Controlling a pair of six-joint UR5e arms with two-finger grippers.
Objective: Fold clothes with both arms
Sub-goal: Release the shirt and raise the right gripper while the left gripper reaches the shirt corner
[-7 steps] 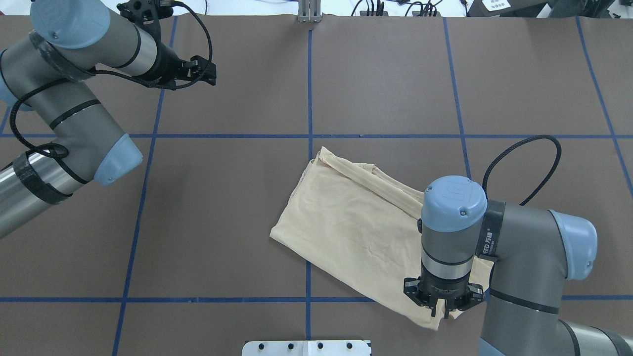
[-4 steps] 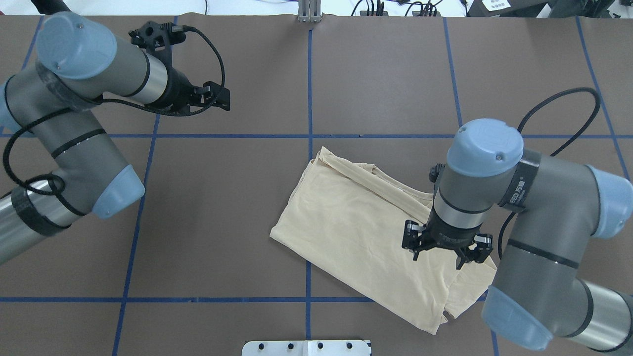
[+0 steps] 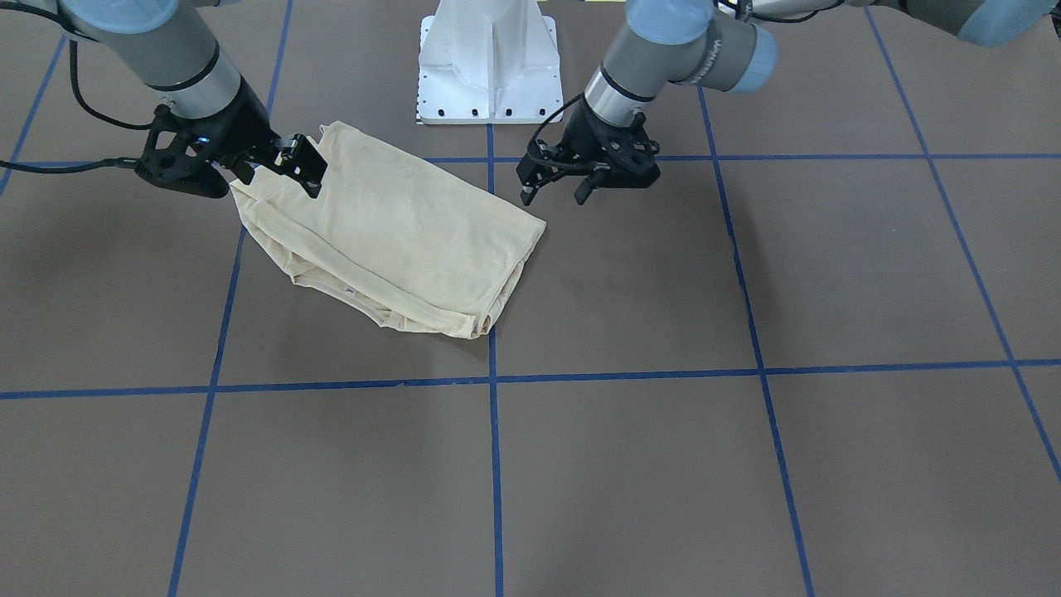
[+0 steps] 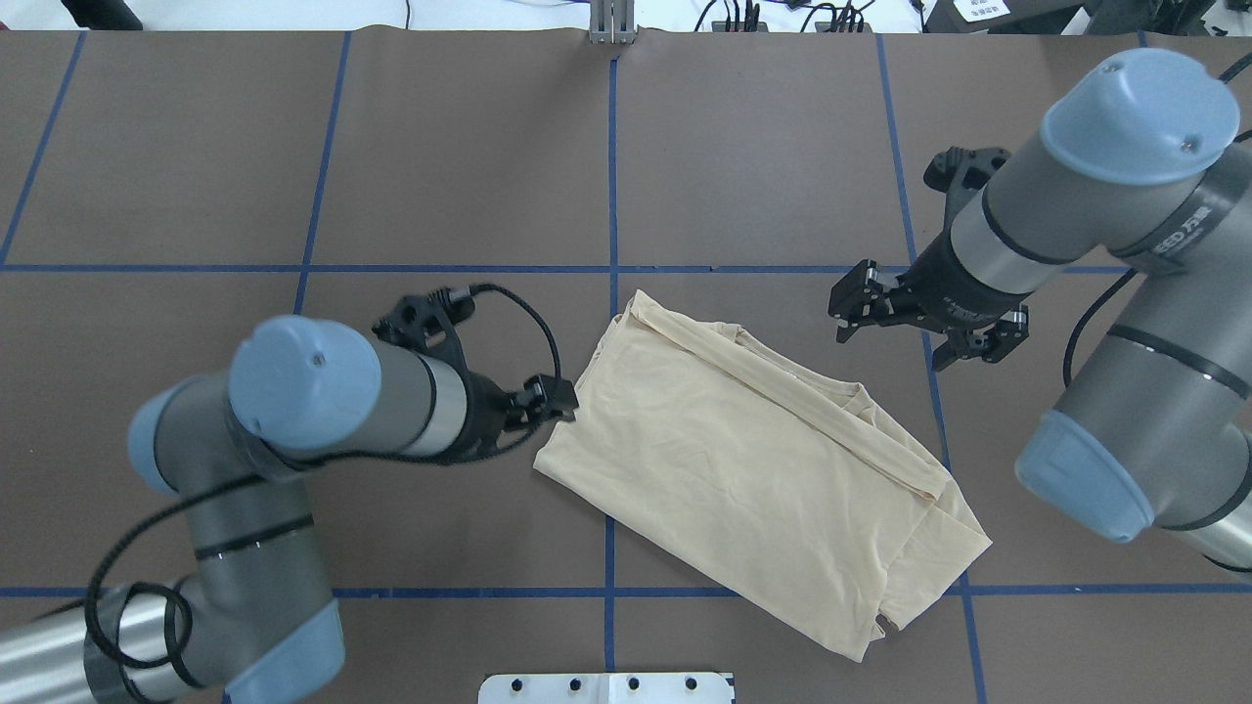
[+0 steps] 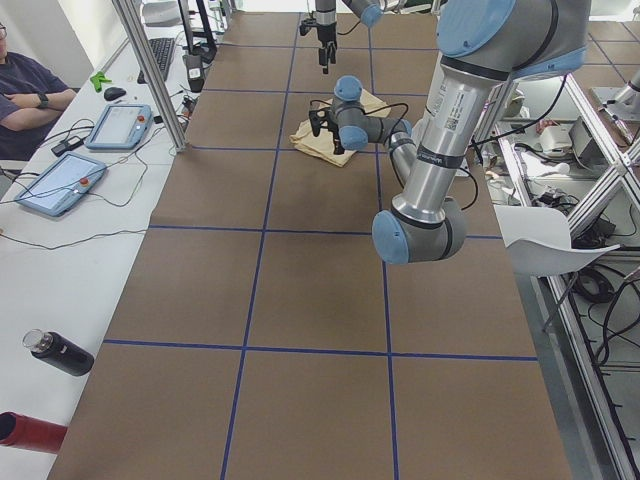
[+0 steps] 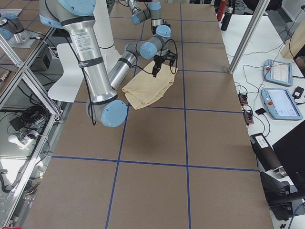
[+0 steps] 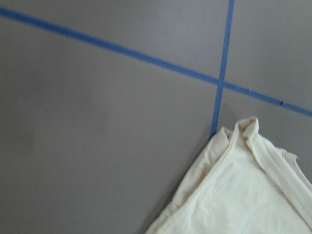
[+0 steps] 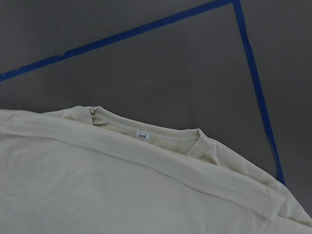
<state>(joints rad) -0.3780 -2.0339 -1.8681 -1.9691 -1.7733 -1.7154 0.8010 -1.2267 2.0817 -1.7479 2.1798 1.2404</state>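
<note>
— Brown covering is seen over the whole counter [image 4: 440, 147], which is divided into large squares by blue tape lines [image 4: 612, 176]. What is found around it?
— A white pedestal [image 3: 489, 58] is fixed at the robot's edge. Beyond the counter's far edge, in the left-end view, a seated person [image 5: 25, 95] with folded arms, two tablets [image 5: 120, 125] and a dark bottle [image 5: 58, 353] are seen. All of it is kept well apart from the shirt.
— Where is the shirt [image 4: 743, 460] laid?
— It is laid folded and slanted across the middle tape line, mostly on the robot's right half. Its neck label [image 8: 142, 135] is shown at the far right edge. In the front-facing view one edge is partly hidden by the right tool.
— How are the tools held?
— The left tool [image 3: 554, 196] is held with its fingers spread and nothing between them, just beside the shirt's left corner. The right tool [image 4: 892, 350] is likewise spread wide and empty, raised beyond the shirt's far right edge.
— What is changed from a moment ago?
— The left arm [image 4: 303, 386] has been brought in from the far left corner of the counter. The right arm [image 4: 1135, 147] has been drawn back from above the shirt. The shirt itself is left lying as it was.
</note>
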